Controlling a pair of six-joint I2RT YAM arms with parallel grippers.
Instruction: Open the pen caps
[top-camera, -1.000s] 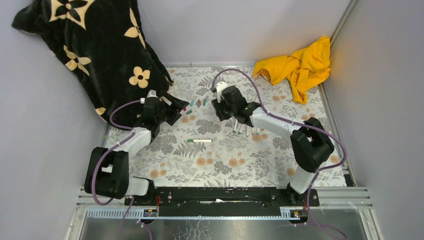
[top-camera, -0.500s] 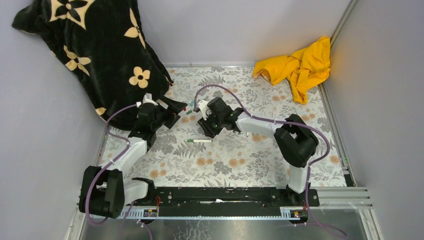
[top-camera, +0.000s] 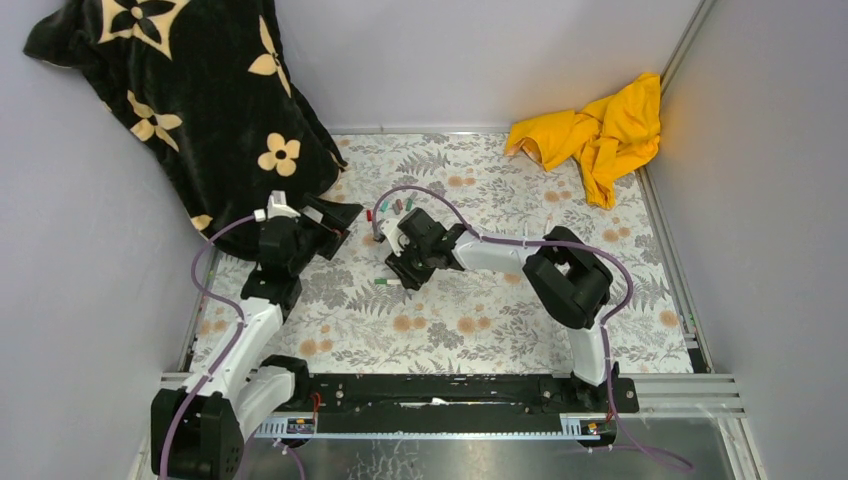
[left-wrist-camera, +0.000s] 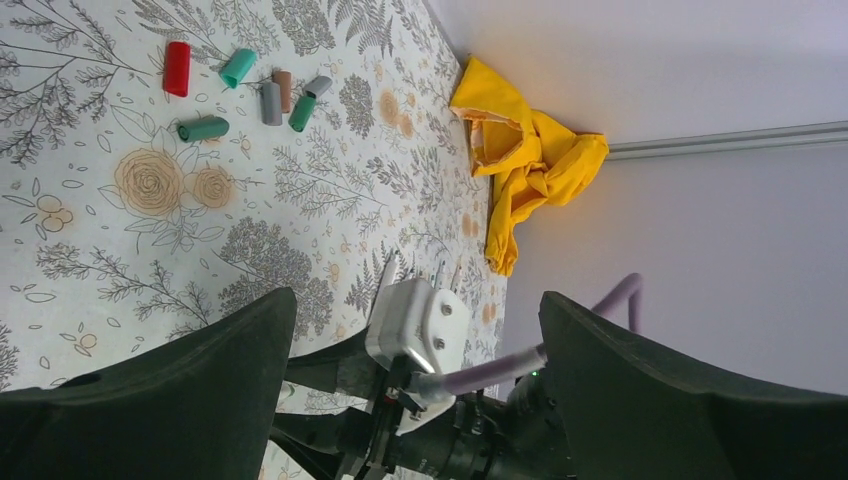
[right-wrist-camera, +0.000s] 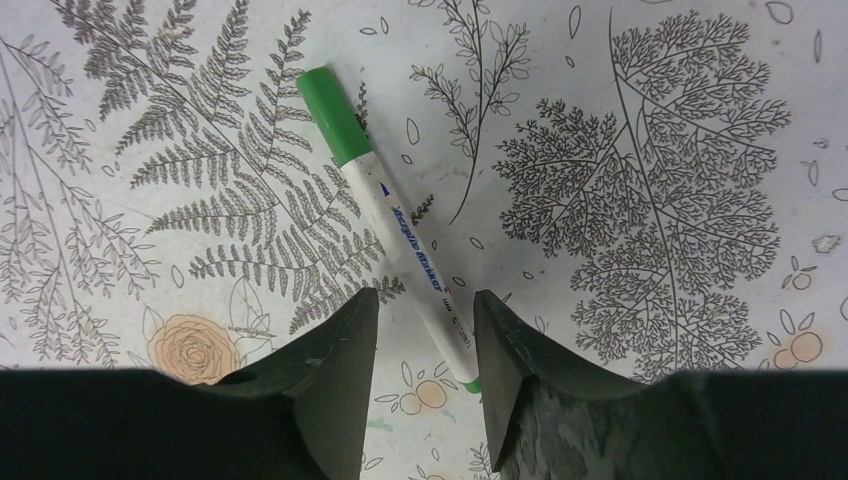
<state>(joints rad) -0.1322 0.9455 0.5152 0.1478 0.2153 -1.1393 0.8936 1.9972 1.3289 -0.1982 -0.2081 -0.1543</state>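
One green cap tops the pen, upper middle of right wrist view; right jaws straddle the pen, unclenched; left jaws gape empty; better to clamp the pen's middle, leaving the cap exposed.

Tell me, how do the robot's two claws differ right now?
The left claw gapes wide, holding nothing; the right claw is narrower, straddling a green-capped pen lying on the table. Left looks across the table; right points down at a slant. Both are black, two-fingered.
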